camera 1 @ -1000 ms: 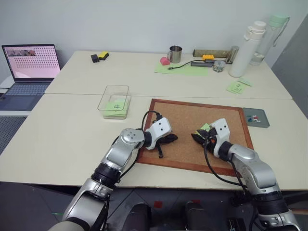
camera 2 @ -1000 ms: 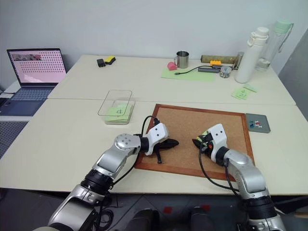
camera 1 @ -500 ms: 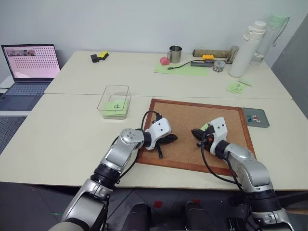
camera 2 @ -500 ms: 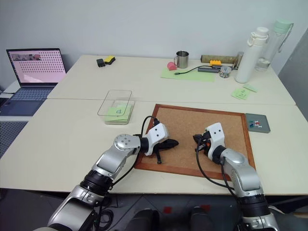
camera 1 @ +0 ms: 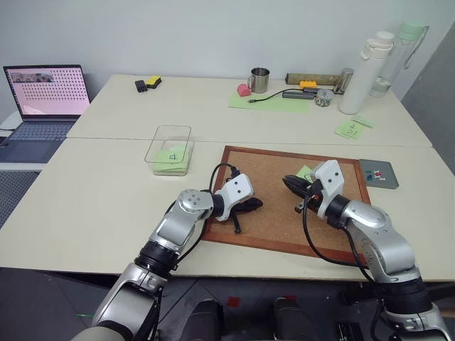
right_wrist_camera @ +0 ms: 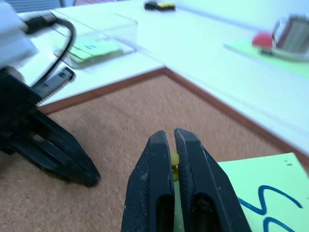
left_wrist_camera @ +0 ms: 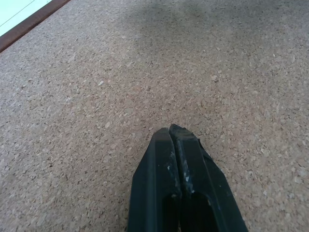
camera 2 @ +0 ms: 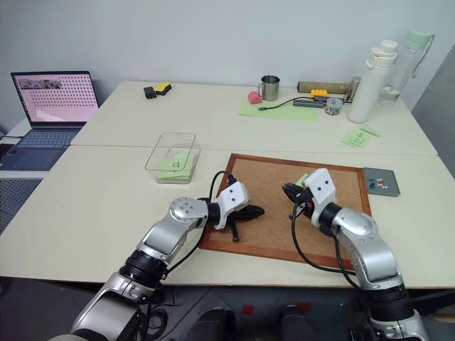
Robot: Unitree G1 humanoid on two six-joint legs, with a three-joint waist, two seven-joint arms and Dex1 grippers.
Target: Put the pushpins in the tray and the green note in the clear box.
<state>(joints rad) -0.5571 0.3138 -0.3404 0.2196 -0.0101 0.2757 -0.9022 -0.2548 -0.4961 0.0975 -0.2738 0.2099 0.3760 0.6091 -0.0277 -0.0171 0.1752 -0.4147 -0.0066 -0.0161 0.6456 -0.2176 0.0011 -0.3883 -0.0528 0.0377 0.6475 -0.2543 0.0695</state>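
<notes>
Since a second ago: right hand (camera 1: 290, 182) lifted off the cork board (camera 1: 270, 170) and drawn a little toward its far edge, wrist rolled, fingers gone from partly spread to pressed together. Left hand (camera 1: 257, 204) unchanged in place, resting low over the cork, fingers shut tight on nothing, tips just above or on the board surface in the left wrist view.

Right hand now pinching a small yellow pushpin (right_wrist_camera: 174, 160) between its two black fingertips; only the pale yellow head peeking out between the pads. Just beside and under that hand, a green note (right_wrist_camera: 251, 193) lifted off the cork with the pushpin, light green, with a dark blue-black wavy squiggle across it, one corner showing past the hand near the far right part of the board (camera 1: 306, 171).

Small dark grey tray (camera 1: 378, 172) on the table (camera 1: 92, 192) just beyond the board's right edge, with red and blue pushpins (camera 1: 378, 175) inside. Clear box (camera 1: 169, 147) on the table off the board's far left corner, well apart from the right hand, with another green note (camera 1: 170, 157) lying flat inside, marked with a "4"-like sign.
</notes>
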